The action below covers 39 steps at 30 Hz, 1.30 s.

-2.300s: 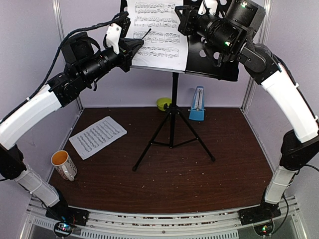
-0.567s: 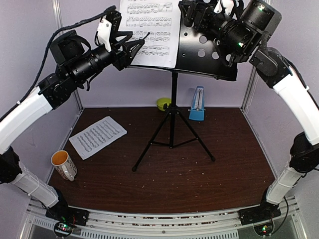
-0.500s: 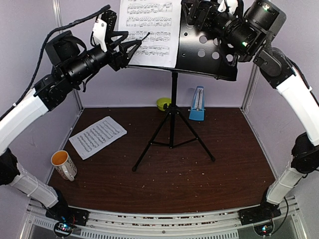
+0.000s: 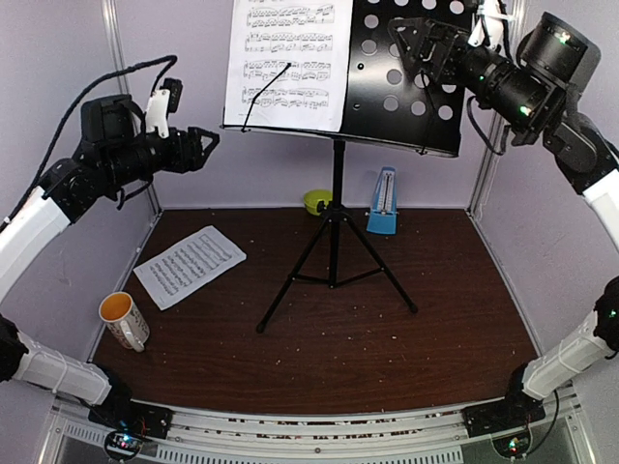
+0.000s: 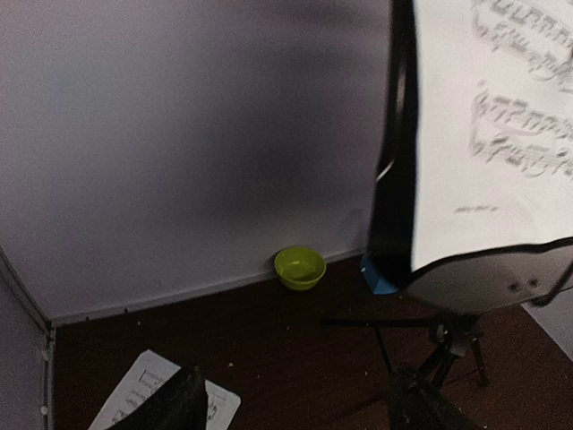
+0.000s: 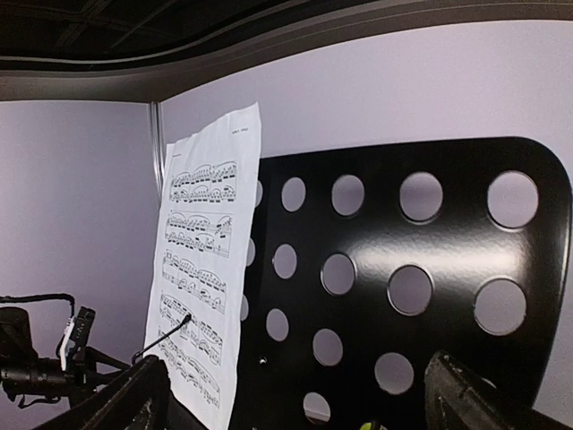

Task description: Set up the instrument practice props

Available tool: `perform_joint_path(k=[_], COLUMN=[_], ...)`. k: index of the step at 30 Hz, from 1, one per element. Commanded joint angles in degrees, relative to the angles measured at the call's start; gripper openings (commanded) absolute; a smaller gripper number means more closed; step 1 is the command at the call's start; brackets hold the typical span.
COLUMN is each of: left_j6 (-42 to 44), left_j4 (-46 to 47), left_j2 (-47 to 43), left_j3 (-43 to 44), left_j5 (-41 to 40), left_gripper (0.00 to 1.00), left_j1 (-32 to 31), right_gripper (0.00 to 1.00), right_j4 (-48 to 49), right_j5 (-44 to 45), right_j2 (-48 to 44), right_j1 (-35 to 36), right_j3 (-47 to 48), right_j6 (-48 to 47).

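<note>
Left end effector (image 4: 205, 143) and right end effector (image 4: 401, 43) stood apart, empty, flanking the stand (image 4: 372, 111) top.
A loose page (image 4: 189, 266) lay flat on the worktop (image 4: 387, 338), back left: light, floppy, best pinched at an edge. Stand mid-worktop, second page (image 4: 287, 63) on its desk; likely top-heavy, take the pole. Metronome (image 4: 384, 203) by back wall: rigid, slick cover, grip its sides.

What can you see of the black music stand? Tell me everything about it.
The music stand is black and looks like metal. Its wide desk is punched with round holes, tilts back and has a lip along the bottom edge. It sits upright on a thin pole with three spread legs, feet on the brown table, toward the back. One sheet of music stands on the desk's left half in the top view, with a thin wire arm across its lower part; the right half is bare.
</note>
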Motion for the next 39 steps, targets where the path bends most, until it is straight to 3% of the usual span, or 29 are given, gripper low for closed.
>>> perform_joint_path(k=[1,9,14,22,28,39], left_j6=[-11.0,-11.6,-12.7,-30.9,-43.9,-54.5], left_j4=[-11.2,-13.9,-18.9,-15.1,-20.9,-20.0], left_j2=[0.7,10.9,18.4,12.4,14.0,16.6], left_j3=[-6.2,-10.5,-9.1,-22.3,-24.9,-30.8], left_j5=[4.9,11.5,9.3,5.5,1.7,-0.1], left_gripper=[0.71,0.71,0.69,0.69,0.67,0.64], left_j1=[5.7,12.4,13.7,15.6,17.3,21.3], right_gripper=[1.0,1.0,1.0,1.0,1.0,1.0], right_j4=[-1.9,-3.2,-5.0,-4.7,-4.3,-4.2], right_j5=[2.0,6.7,8.1,11.1,10.6,11.5], right_j2=[-7.0,-17.9,-23.3,-30.6,-31.6,-32.6], right_j1=[-1.2,-1.7,-1.7,-1.7,-1.7,-1.7], right_j3=[-7.8,-23.6,-30.7,-40.9,-43.3,-44.1], right_j6=[5.0,10.4,14.0,20.0,21.6,21.3])
